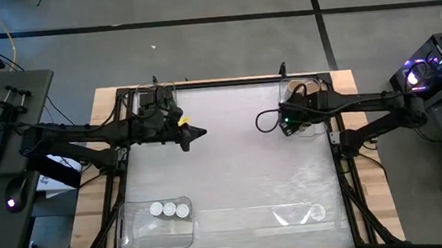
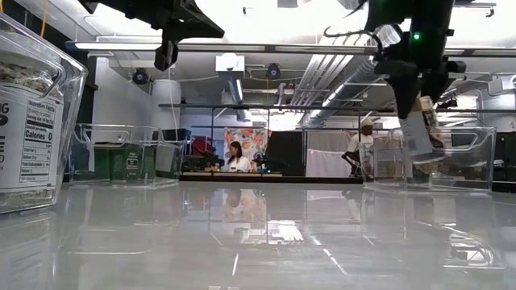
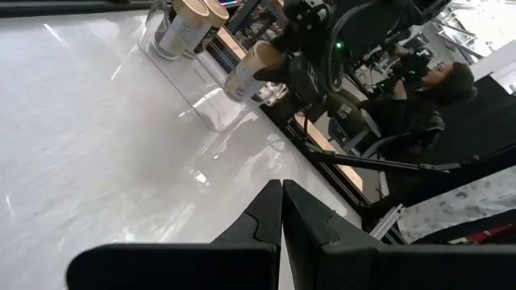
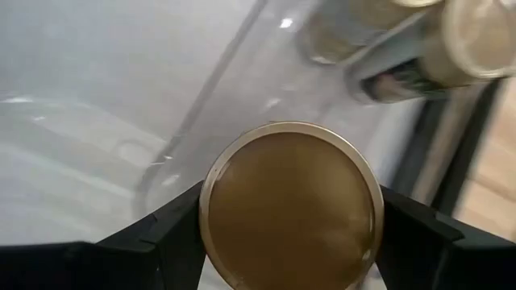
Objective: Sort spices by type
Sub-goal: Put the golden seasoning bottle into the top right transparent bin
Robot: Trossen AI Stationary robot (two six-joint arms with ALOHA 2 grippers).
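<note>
Left gripper (image 1: 199, 132) hangs shut and empty over the far-left part of the table (image 1: 234, 179), well above the surface, doing nothing for now. Near the front-left edge a clear bin (image 1: 127, 238) holds three white-topped jars (image 1: 169, 209) in a row. The front right has no bin or jar, only a flat round mark and glare on the table top.

Right gripper (image 4: 290, 242) is clamped on a tan-topped jar (image 4: 292, 214), one finger on each side of its round body, and holds it clear of the table at the far right, beside the back bin (image 2: 476, 153) where more jars (image 4: 476, 40) of the same tan top lie. In the low view the jar hangs slightly tilted with its lower end just in front of that bin's wall.

My judgement is that the step in hand is carrying this jar to its own group. To do it well, keep the squeeze steady so the round side does not slip, lift enough to pass any bin wall, and centre over open floor before lowering. Let go only once the base sits flat, and keep it away from the white-topped jars.
</note>
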